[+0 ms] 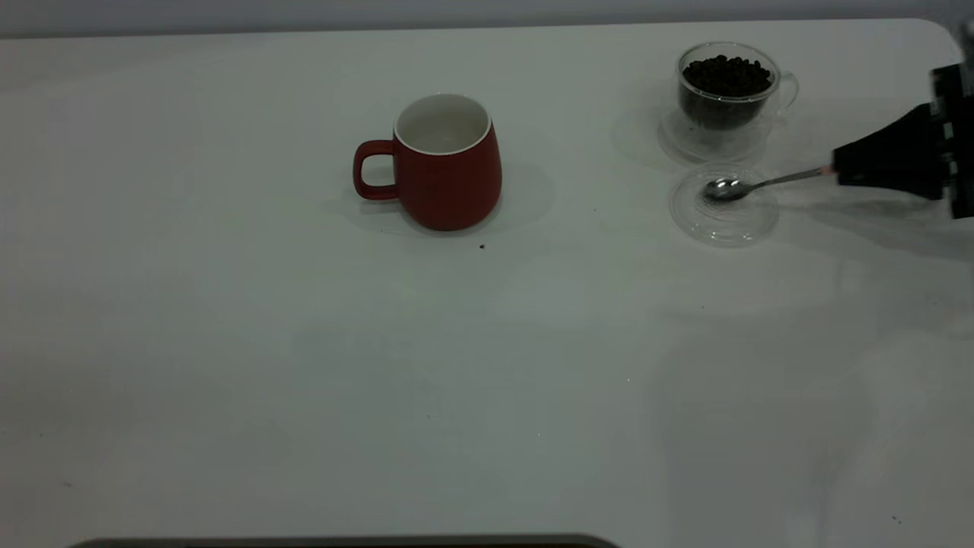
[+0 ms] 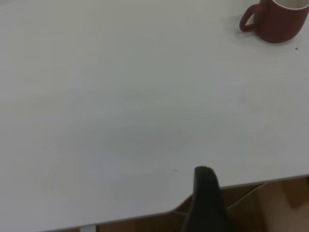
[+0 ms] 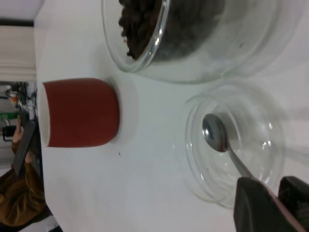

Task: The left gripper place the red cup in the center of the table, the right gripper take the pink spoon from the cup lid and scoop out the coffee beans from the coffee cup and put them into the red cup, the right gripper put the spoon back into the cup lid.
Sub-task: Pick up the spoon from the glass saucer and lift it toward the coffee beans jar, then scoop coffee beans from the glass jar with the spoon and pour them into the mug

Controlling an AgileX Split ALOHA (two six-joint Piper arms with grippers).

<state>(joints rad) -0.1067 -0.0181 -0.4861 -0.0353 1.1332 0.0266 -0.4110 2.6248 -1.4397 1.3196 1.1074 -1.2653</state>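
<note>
The red cup (image 1: 449,171) (image 2: 280,21) (image 3: 82,113) stands upright near the middle of the table, its handle toward the left arm's side, and its white inside looks empty. At the far right the glass coffee cup (image 1: 727,91) (image 3: 193,38) holds dark beans. In front of it lies the clear cup lid (image 1: 723,221) (image 3: 203,179). The spoon (image 1: 727,188) (image 3: 216,133) rests its metal bowl in the lid. My right gripper (image 1: 837,171) (image 3: 269,184) is shut on the spoon's pinkish handle. Of my left gripper, only one dark finger (image 2: 205,198) shows, over the table's edge and far from the red cup.
A clear saucer (image 1: 711,144) sits under the coffee cup. A single dark speck (image 1: 482,246) lies just in front of the red cup. Past the table's left end a person (image 3: 19,193) is seated. The white table (image 1: 304,365) stretches wide to the left and front.
</note>
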